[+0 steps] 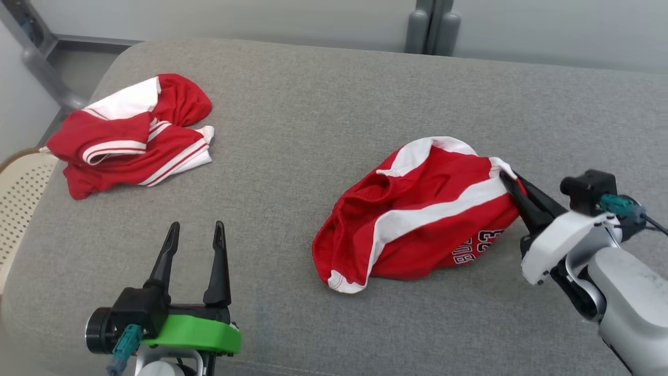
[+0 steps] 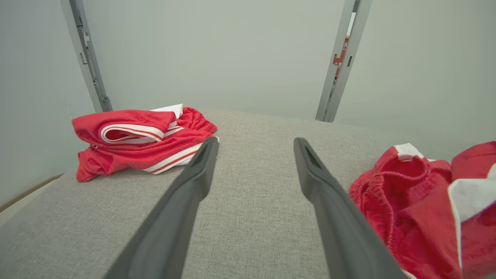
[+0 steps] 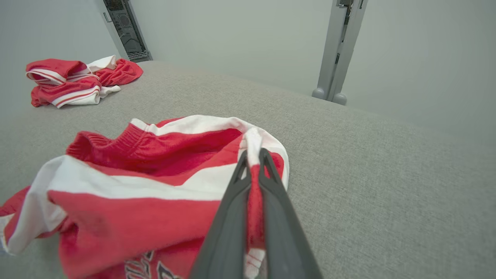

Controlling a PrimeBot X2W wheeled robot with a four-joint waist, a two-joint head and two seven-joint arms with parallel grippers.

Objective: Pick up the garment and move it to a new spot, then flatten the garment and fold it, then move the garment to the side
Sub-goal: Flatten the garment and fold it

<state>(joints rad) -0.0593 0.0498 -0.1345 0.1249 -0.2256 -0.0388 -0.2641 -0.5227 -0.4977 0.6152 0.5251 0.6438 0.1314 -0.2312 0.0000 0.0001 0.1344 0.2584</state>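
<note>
Subject garment (image 1: 417, 219): red shorts with white side stripes and partly legible lettering. They lie crumpled on the right half of the grey padded bench (image 1: 323, 94), nearer its front edge than its back edge, and most of the cloth rests on the surface.

Right gripper (image 1: 509, 180): clenched on a fold of white and red fabric at the garment's right-hand edge. In the right wrist view the cloth is pinched between the two dark fingers (image 3: 232, 201), which stand nearly together.

Left gripper (image 1: 197, 225): released, with the fingers spread wide and nothing between them. It hovers over bare upholstery near the front edge, left of the garment and apart from it.

Second garment (image 1: 130, 136): red and white, bunched near the back left corner of the bench, well apart from both grippers.
</note>
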